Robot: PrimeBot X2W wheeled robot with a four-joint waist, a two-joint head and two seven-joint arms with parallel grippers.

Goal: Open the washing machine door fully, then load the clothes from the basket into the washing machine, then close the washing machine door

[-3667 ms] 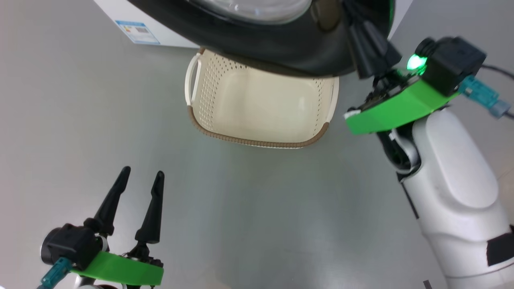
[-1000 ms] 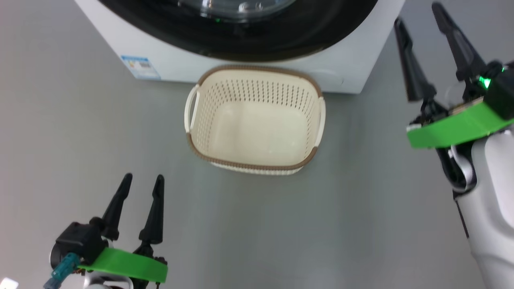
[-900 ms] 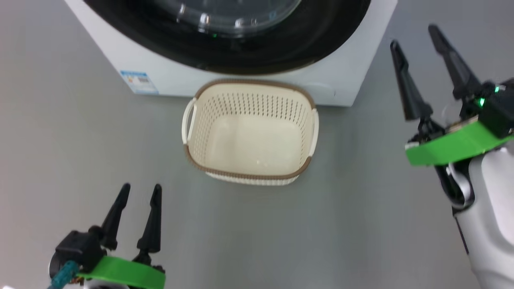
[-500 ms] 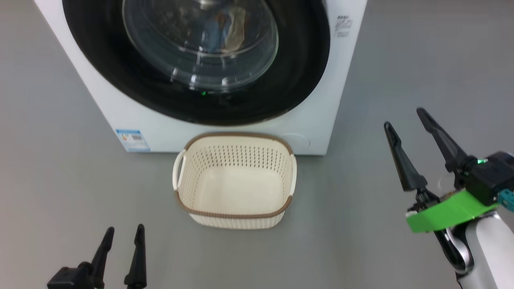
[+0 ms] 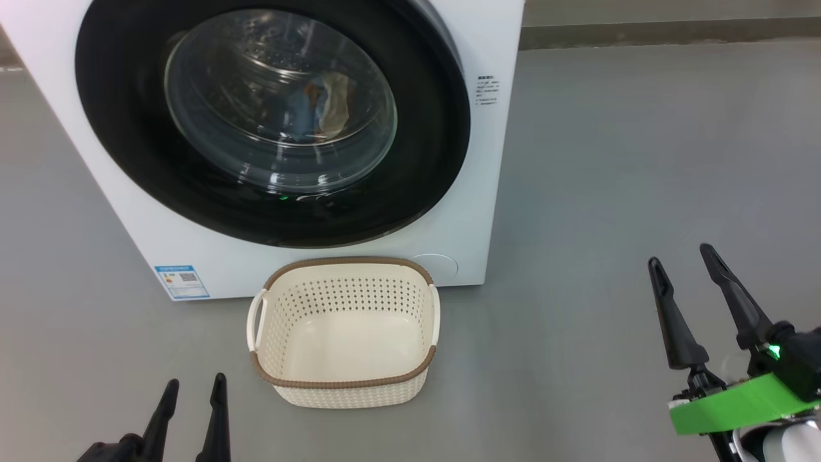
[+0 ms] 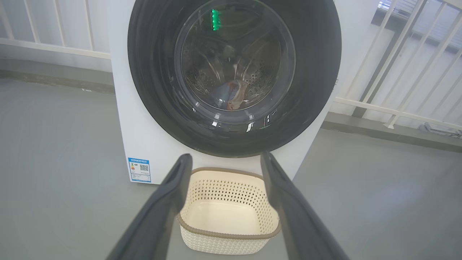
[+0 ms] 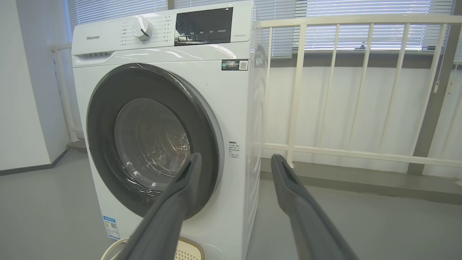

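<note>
1. End effectors both spread and empty: left end effector [image 5: 195,383] and right end effector [image 5: 680,255], well above the grey floor [image 5: 609,160].
2. Large white front-loading washing machine [image 5: 490,192]: its round black-rimmed glass door [image 5: 122,167] looks shut; check the rim sits flush.
3. Cream perforated plastic basket [image 5: 346,384], empty, just before the machine.
4. Light blue and cream clothes [image 5: 321,106] lie inside, behind the glass.

My head camera looking down on the washing machine [image 5: 487,192] and basket [image 5: 346,391], left wrist camera square-on, right wrist camera further right, oblique, all three sharing the door [image 5: 122,160].
</note>
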